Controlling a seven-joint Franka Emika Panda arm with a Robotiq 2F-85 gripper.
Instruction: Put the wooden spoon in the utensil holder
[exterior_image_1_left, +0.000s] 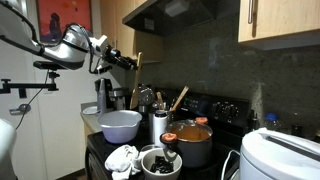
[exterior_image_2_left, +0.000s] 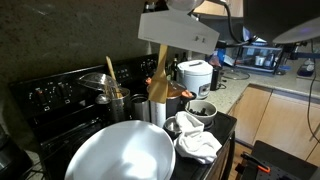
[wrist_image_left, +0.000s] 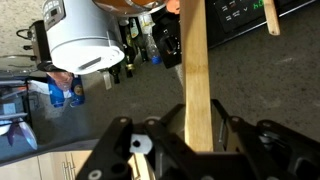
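My gripper (wrist_image_left: 196, 140) is shut on the flat handle of the pale wooden spoon (wrist_image_left: 196, 70). In both exterior views the gripper (exterior_image_1_left: 128, 62) (exterior_image_2_left: 165, 40) is held high above the stove with the spoon (exterior_image_1_left: 139, 66) (exterior_image_2_left: 160, 62) hanging down from it. The utensil holder (exterior_image_1_left: 160, 124) (exterior_image_2_left: 150, 112) is a shiny upright metal cylinder between the white bowl and the pot. The spoon's lower end hangs above the holder and apart from it. The holder itself is out of frame in the wrist view.
A wide white mixing bowl (exterior_image_1_left: 120, 125) (exterior_image_2_left: 120, 155) stands beside the holder. A steel pot with orange contents (exterior_image_1_left: 190, 140) is on the stove. A browner wooden utensil (exterior_image_1_left: 178, 98) (exterior_image_2_left: 112, 72) sticks up nearby. A small light bowl (exterior_image_1_left: 160, 160), a white cloth (exterior_image_1_left: 123, 158) and a white rice cooker (exterior_image_2_left: 193, 75) are around.
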